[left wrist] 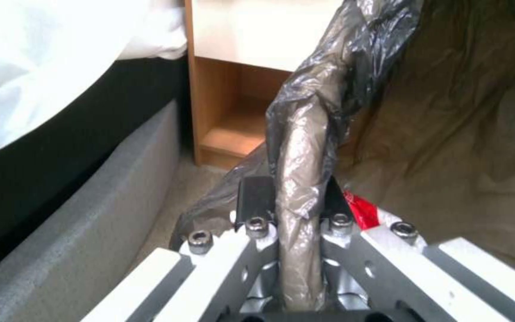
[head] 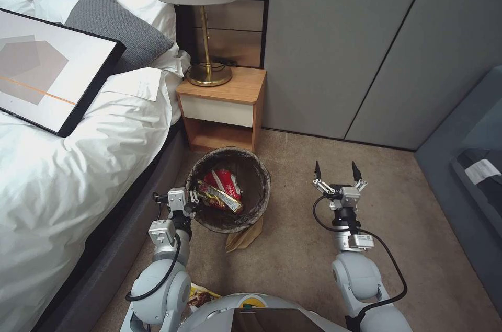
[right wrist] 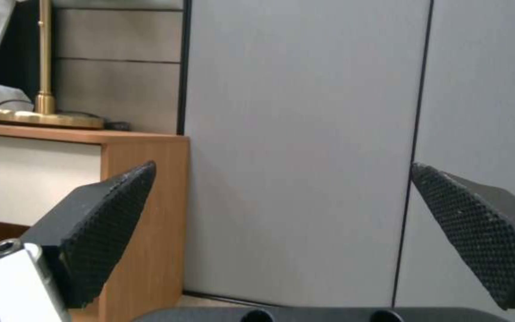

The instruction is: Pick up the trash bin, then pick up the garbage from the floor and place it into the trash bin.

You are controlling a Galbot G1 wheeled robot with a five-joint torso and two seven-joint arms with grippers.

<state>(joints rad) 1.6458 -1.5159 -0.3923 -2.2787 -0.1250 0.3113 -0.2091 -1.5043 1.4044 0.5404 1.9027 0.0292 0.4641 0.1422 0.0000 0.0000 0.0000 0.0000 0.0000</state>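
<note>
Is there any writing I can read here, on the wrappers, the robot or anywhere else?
None can be read.
Red packet in the trash bin: white lettering, too crumpled to read.
Wrapper beside it: print too small.
White label on the dark thing at the right edge: too small.
Grey tags on the arms' wrists: too small.
Framed picture on the bed: shapes, no words.

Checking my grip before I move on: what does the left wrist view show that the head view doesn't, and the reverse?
Left wrist view alone: the left pincer clamped on the trash bin at its bag-covered rim. Head view alone: the right pincer open above the floor, a brown paper bag beside the bin, and a yellow wrapper inside. Both: the red packet, the nightstand and the bed.
</note>
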